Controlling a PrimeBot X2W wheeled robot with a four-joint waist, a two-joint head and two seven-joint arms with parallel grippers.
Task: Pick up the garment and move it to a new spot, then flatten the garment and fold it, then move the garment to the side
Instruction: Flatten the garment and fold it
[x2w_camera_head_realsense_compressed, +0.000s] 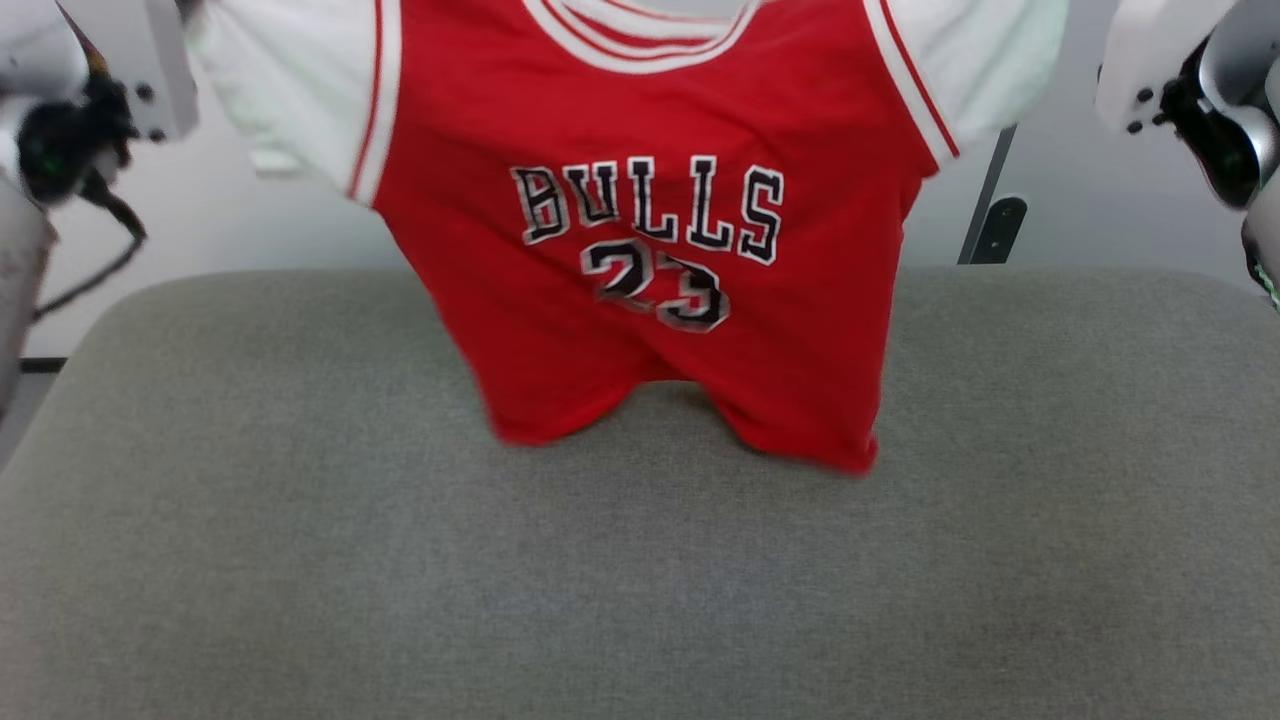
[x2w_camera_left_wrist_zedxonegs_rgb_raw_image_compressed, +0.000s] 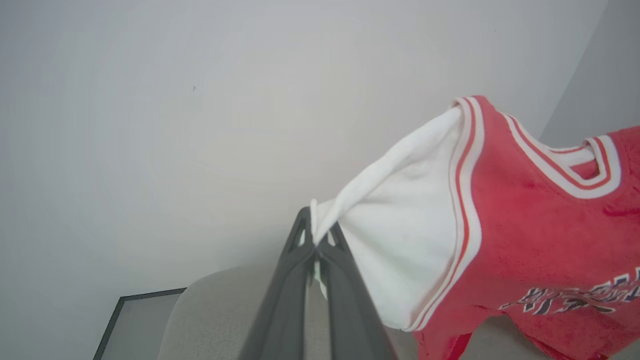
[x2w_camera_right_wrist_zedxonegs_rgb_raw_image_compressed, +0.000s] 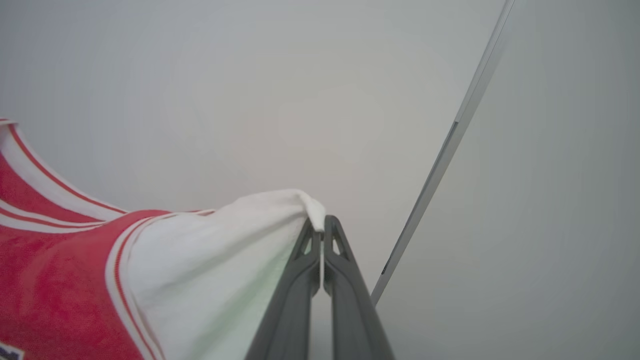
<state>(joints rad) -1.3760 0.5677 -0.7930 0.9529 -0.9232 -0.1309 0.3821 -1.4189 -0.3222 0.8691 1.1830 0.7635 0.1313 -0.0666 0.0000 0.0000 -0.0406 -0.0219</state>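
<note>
The top edge cuts off the garment (x2w_camera_head_realsense_compressed: 640, 250) at collar and sleeves.

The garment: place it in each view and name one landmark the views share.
Head view: the garment hangs top centre over the grey cushion.
Left wrist view: garment at right, sleeve pinched by left gripper.
Right wrist view: garment lower left, sleeve pinched by right gripper.
Shared landmark: pale wall behind.

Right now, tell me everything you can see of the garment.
The garment is a small red jersey of soft-looking knit, with white short sleeves, red-and-white striped trim and black, white-outlined "BULLS 23". It hangs spread, front facing the head camera, one sleeve tip pinched in the shut left gripper, the other in the shut right gripper. Its hem hangs at the grey cushion; contact unclear.
</note>
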